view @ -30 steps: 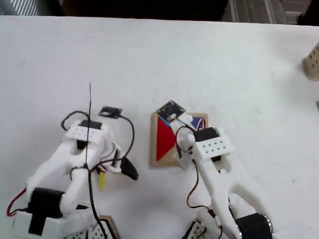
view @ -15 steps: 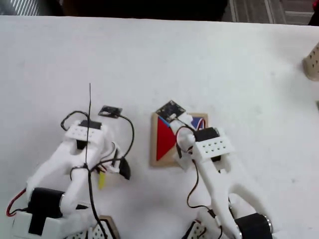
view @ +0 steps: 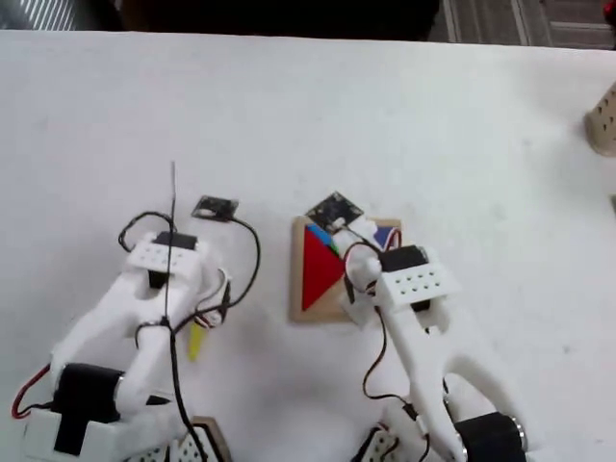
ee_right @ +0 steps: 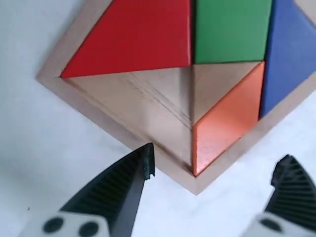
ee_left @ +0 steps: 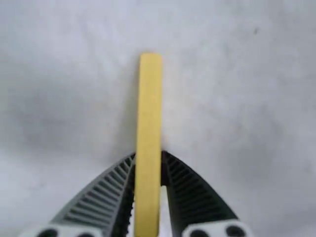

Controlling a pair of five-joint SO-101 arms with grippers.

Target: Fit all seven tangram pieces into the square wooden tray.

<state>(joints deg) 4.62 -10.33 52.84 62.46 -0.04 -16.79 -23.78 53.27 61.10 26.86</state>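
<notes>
The square wooden tray lies mid-table and holds a red triangle, plus green and blue pieces partly under the right arm. In the right wrist view the tray shows the red triangle, a green piece, a blue piece, an orange parallelogram and a bare wooden gap. My right gripper hangs open just off the tray's corner. My left gripper is shut on a yellow piece held on edge; the yellow piece sits left of the tray.
A perforated tan block stands at the table's right edge. Black cables loop around the left arm. A wooden item peeks out near the left arm's base. White tabletop stretches across the far half.
My left gripper has closed onto the yellow piece; its dark finger that stuck out to the right has swung in. The right arm shifted slightly.
</notes>
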